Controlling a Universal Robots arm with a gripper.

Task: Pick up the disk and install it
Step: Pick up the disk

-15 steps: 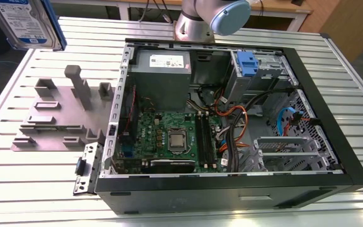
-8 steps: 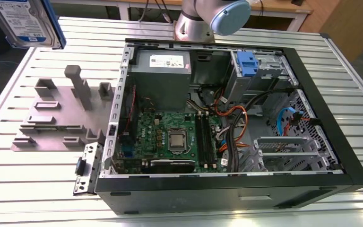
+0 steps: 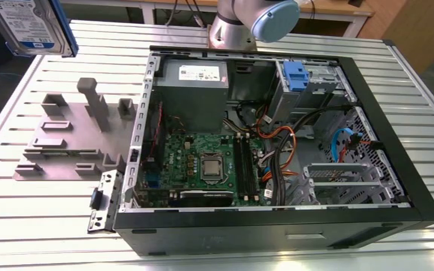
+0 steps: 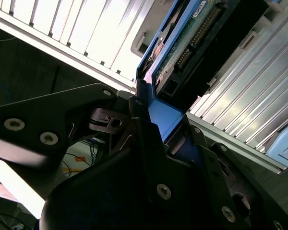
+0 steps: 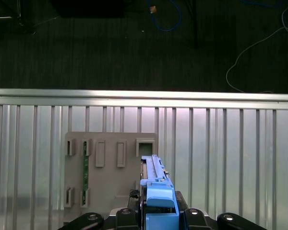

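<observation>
One silver disk (image 3: 30, 23) is held aloft at the exterior view's left, above the ribbed worktop (image 3: 43, 226) and well apart from the open computer case (image 3: 277, 217), where a grey power supply (image 3: 192, 79) and a blue clip (image 3: 295, 76) sit along the far side. A grey fixture plate (image 3: 66, 149) lies just beside the case, and the robot arm (image 3: 251, 20) rises behind it. In the second wrist view, black fingers (image 4: 145, 134) are clamped on the disk's blue side rail (image 4: 167, 117), with its circuit board and connector showing. In the first wrist view, the disk stands edge-on over the fixture plate.
</observation>
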